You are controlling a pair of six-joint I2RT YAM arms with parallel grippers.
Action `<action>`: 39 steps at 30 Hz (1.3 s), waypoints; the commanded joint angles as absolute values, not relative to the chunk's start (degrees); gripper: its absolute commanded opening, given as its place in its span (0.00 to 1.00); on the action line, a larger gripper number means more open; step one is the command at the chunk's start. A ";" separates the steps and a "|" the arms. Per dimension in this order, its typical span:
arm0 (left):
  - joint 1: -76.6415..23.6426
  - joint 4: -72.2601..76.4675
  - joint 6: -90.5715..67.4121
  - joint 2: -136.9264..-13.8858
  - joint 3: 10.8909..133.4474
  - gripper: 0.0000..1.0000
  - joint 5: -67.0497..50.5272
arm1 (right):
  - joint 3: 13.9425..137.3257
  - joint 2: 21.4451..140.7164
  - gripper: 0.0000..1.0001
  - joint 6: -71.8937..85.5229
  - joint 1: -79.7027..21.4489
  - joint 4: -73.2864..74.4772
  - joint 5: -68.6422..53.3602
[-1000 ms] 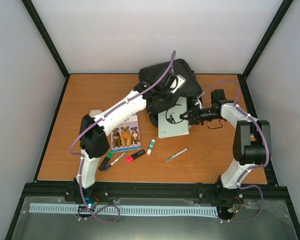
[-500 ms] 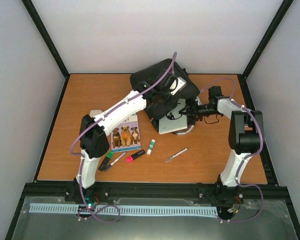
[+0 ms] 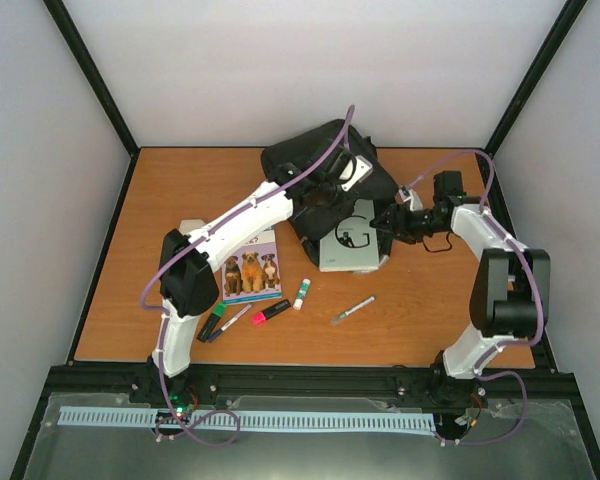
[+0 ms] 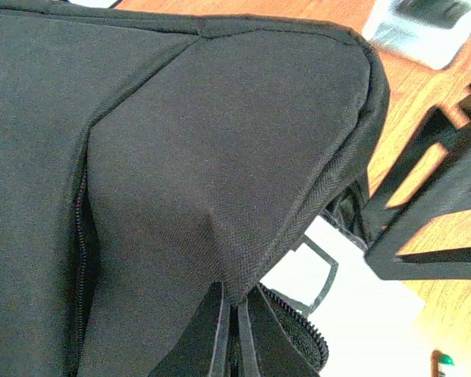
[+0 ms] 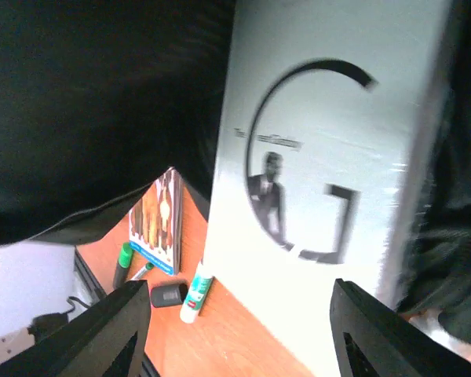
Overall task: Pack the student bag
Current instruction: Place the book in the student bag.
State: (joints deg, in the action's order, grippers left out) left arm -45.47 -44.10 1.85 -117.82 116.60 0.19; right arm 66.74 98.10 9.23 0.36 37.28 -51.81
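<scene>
**Bag fabric pinched, white book at its mouth**

From above, the student bag (image 3: 320,155) lies at the far middle of the wooden surface (image 3: 180,190). Only the left wrist view shows its woven black fabric peaked between the closed jaws of the left gripper (image 4: 231,314). The right gripper (image 5: 237,306) has its jaws spread wide and empty, facing a glossy white book (image 5: 322,118).

The right claw (image 5: 235,318) has its two dark fingers (image 5: 102,334) spread wide at the bottom of the view, closed on nothing. Ahead lies a white book (image 5: 314,157), its cover showing a large black G around a man in a suit. Black fabric of the student bag (image 5: 86,102) hangs over one long side of it, and more dark fabric borders the other. On the orange tabletop (image 5: 243,338), towards its black-framed edge, lie a green-capped glue stick (image 5: 196,290), a green marker (image 5: 124,263) and a thin blue-bordered book (image 5: 161,220).
</scene>
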 commanded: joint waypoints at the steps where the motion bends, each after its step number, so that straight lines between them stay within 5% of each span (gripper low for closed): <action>1: -45.14 -42.72 2.29 -116.56 117.78 0.01 -0.84 | 65.89 91.03 0.65 3.61 0.79 39.39 -49.88; 15: -43.71 -42.73 -1.59 -108.85 110.28 0.01 -5.34 | 56.75 66.32 0.39 -29.64 -1.46 43.93 -45.37; 26: -40.75 -40.49 -4.81 -105.65 104.93 0.01 -1.05 | 49.14 64.17 0.46 -46.00 -18.73 36.53 -21.69; 39: -39.71 -41.13 -7.74 -106.90 105.95 0.01 -6.73 | 52.32 81.37 0.54 -47.74 -41.69 27.82 -1.27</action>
